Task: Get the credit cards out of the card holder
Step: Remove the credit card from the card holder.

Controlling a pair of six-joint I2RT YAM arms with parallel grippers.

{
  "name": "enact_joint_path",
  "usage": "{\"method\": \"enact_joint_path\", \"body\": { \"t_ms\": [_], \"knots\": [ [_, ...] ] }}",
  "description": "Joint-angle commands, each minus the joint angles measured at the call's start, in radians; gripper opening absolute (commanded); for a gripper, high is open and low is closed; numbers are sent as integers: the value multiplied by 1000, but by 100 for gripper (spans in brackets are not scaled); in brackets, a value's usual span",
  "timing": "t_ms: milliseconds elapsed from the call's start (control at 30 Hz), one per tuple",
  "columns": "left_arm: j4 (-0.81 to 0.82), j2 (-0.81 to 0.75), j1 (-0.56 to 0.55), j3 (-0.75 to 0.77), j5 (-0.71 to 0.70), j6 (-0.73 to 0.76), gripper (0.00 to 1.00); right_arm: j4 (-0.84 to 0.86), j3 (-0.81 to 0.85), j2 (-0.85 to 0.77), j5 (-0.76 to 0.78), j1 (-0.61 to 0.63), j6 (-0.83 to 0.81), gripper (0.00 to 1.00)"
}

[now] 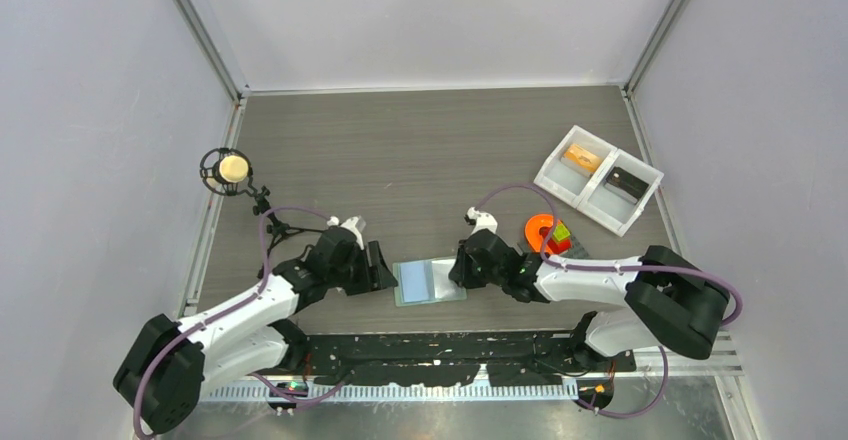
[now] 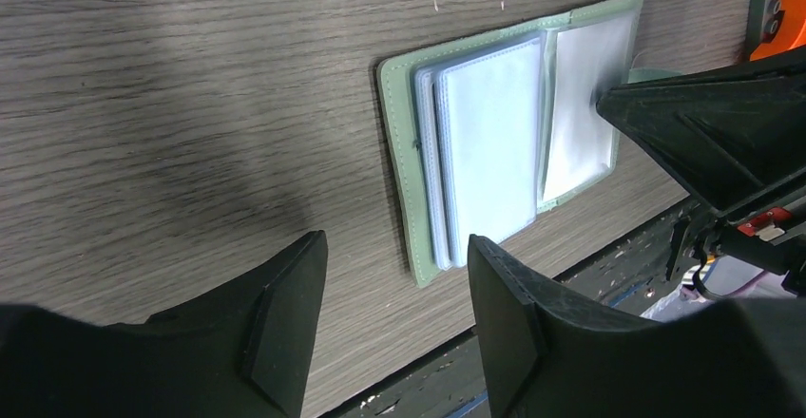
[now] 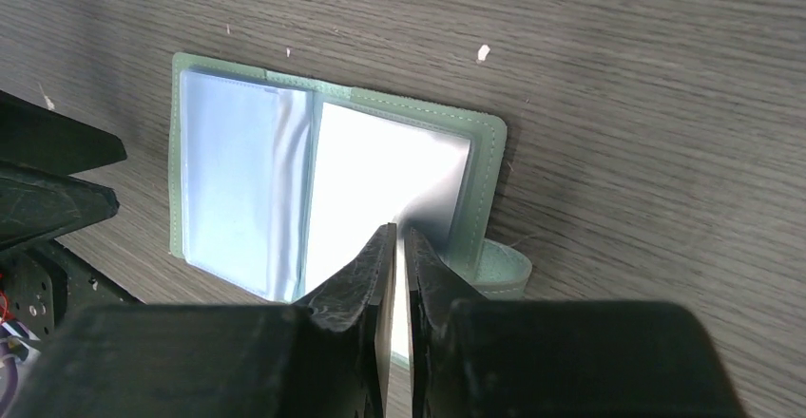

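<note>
The right gripper [image 3: 399,235] is squeezed nearly flat on a pale page [image 3: 380,171] in the right half of the card holder [image 3: 242,185]. I cannot tell if it is a card or just a pocket. The left gripper [image 2: 394,247] is open and holds nothing. It hangs just beside the holder's left edge.

The holder lies open and flat on the table [image 1: 400,150], near the front, between the arms. Its long side runs left to right, its fold front to back, pockets up.

This looks like the pulling-out step. Next, the right gripper should open and shift left over the holder while the left one backs away.
</note>
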Motion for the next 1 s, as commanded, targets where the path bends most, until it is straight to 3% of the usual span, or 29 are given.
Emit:
{"method": "enact_joint_path", "body": {
  "t_ms": [0, 133, 300, 433, 633, 833, 967],
  "knots": [
    [125, 11, 6, -23, 14, -23, 60, 5, -47, 36, 35, -8, 2, 16],
    [190, 45, 6, -46, 3, -44, 63, 19, -63, 48, 30, -15, 3, 15],
    [339, 117, 7, -75, 74, -97, 58, 5, -44, 10, 21, -15, -16, 17],
    [328, 108, 9, -63, 74, -95, 57, -68, 29, -70, 49, 2, -38, 33],
    [128, -57, 45, -27, -12, -49, 59, -207, 167, -100, 130, 75, -50, 51],
    [-257, -327, 64, 82, -282, 32, 63, -273, 294, -11, 209, 156, -32, 62],
    [-404, -487, 66, 142, -377, 69, 68, -315, 381, 82, 249, 207, -26, 68]
  ]
}}
